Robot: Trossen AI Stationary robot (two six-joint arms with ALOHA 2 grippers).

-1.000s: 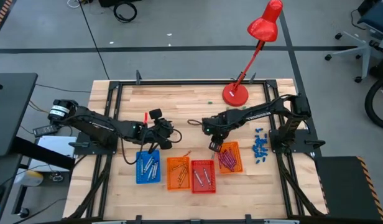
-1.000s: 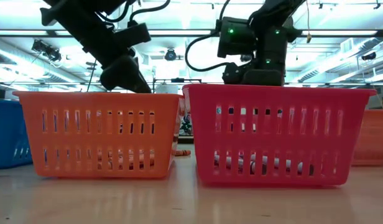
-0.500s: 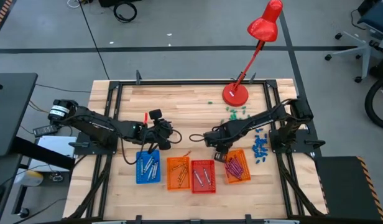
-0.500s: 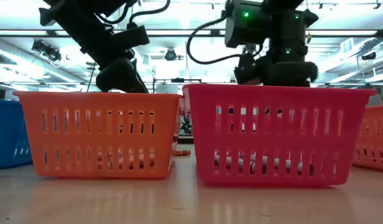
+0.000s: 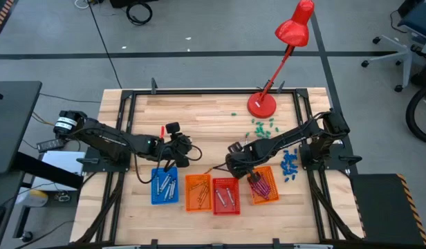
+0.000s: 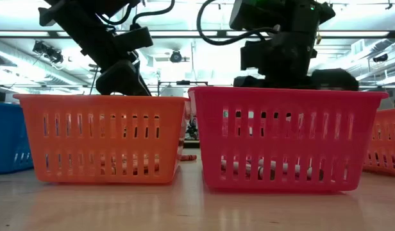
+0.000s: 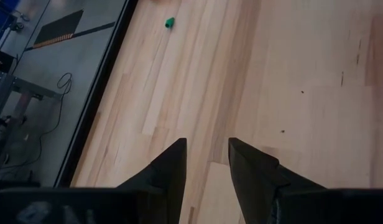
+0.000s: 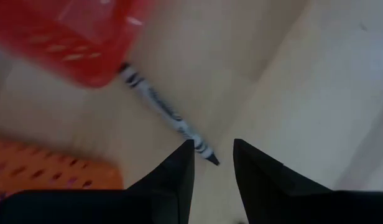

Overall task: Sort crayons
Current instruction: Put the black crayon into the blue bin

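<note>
The right gripper (image 8: 213, 163), jaws slightly apart, is hovering over a loose crayon (image 8: 166, 115) on the surface; light, stiff and likely brittle, it is best pinched mid-length. The left gripper (image 7: 207, 163) is waiting, jaws apart.

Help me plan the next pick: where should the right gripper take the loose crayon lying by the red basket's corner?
Take the crayon on its free half, coming straight down with the right gripper open across its width. It lies flat on the table, its far end crowded right by the red basket. The left gripper waits over bare wood.
</note>
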